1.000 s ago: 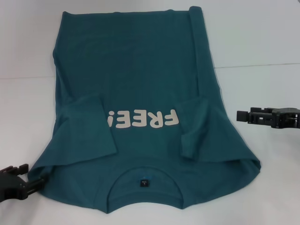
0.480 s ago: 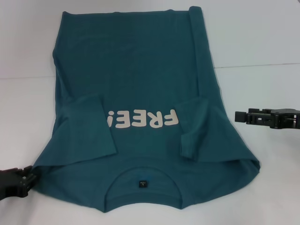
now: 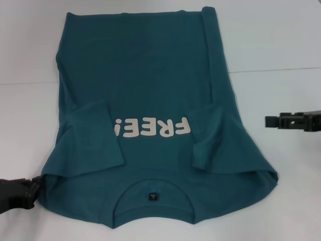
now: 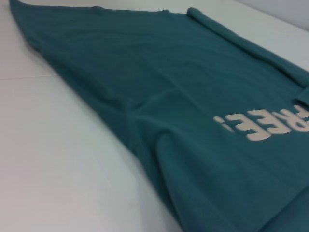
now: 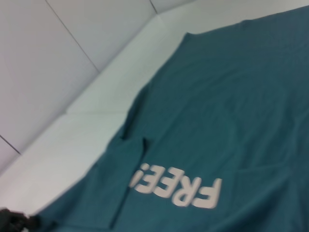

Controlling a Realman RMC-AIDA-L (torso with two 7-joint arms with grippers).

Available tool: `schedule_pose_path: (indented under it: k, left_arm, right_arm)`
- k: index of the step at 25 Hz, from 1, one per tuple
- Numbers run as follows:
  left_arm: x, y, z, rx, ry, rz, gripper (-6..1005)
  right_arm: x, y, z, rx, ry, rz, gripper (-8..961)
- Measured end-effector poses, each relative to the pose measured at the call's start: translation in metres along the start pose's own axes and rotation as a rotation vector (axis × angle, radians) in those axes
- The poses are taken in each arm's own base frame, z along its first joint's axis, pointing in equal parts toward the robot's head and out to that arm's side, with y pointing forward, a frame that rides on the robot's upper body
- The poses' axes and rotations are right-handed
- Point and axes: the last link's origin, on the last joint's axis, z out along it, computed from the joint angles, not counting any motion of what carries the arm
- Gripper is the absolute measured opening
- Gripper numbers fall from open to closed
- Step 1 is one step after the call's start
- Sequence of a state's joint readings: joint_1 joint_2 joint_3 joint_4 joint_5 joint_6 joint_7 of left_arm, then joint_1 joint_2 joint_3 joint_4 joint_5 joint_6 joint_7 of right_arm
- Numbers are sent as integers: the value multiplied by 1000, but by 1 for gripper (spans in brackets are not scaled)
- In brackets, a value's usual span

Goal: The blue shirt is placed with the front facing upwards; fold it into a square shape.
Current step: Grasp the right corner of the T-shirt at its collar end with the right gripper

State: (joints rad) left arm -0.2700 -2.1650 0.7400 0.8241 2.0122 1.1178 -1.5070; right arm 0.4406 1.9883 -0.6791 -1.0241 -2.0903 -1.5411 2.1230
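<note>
Resting low at about 8 o'clock in the head view, the left claw [image 3: 22, 193] sits right against the shoulder corner of the blue shirt [image 3: 150, 75]. It is dark and bunched up there, and its fingers are pinching the cloth.

The blue shirt lies flat in the middle of the counter [image 3: 281, 45], front side up. Its collar [image 3: 153, 198] is at 6 o'clock, close to the robot, and its bottom hem is far away at 12 o'clock. The pale "FREE!" letters [image 3: 153, 128] sit near the middle.

Some folding looks done. Both short sleeves are turned in on top of the front, one on each side of the letters. The long side edge near 1 o'clock is rolled over into a thin strip. The shirt is not a square yet, though. It is long and wide near the shoulders, so I think the sides need tidying and the body has to be folded in half from hem to collar.

At 3 o'clock the right claw [image 3: 273, 121] hangs over bare counter, well apart from the shirt. It points toward the shirt, holds nothing, and I cannot tell whether it is spread or pressed together.

The counter is plain white and smooth, with a thin seam line running across it. In the right wrist view, pale wall panels [image 5: 58, 58] stand behind it.
</note>
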Motion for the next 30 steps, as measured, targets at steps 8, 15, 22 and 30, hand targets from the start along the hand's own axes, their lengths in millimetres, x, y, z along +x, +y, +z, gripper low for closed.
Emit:
schedule_pose_path:
  k: [8, 15, 22, 30]
  left_arm:
    - [9, 6, 2, -49, 13, 2, 32]
    - [10, 7, 3, -56, 13, 3, 32]
    - [13, 8, 6, -66, 15, 1, 32]
    - [15, 9, 8, -69, 16, 3, 32]
  right_arm:
    - [-26, 8, -13, 133, 133, -98, 818]
    - [-17, -2, -5, 224, 220, -156, 823]
    - [1, -3, 11, 254, 289, -151, 830]
    - [24, -1, 39, 216, 368, -150, 881]
